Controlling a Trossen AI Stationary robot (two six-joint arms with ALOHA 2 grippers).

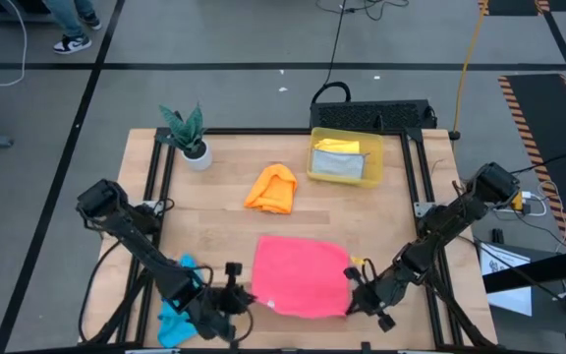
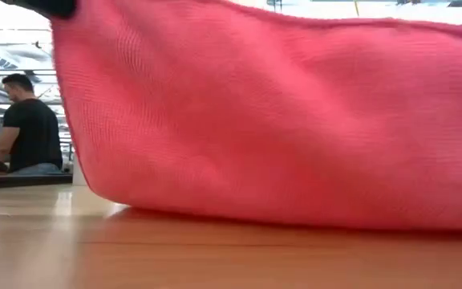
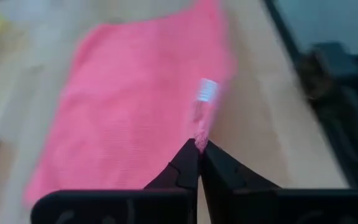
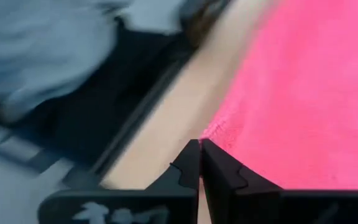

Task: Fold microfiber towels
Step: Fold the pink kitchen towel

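Low view, nearest you: the pink towel [image 2: 279, 120] fills almost the whole picture, its near edge raised off the worktop [image 2: 215, 257]. Your left hand [image 1: 247, 295] is clenched on the towel's near left corner; the left wrist view shows the fingertips [image 3: 199, 155] pinching pink fabric by a white tag [image 3: 207, 89]. Your right hand [image 1: 354, 292] is clenched on the near right corner, fingers pinching the hem in the right wrist view. Blue towel [image 1: 177, 317] sits bunched at the near left edge under the left arm. Further back, the orange towel [image 1: 271, 188] lies crumpled mid-worktop. At the far side, the yellow bin [image 1: 345, 157] holds grey and yellow cloths, with a potted plant [image 1: 191, 137] at the far left.
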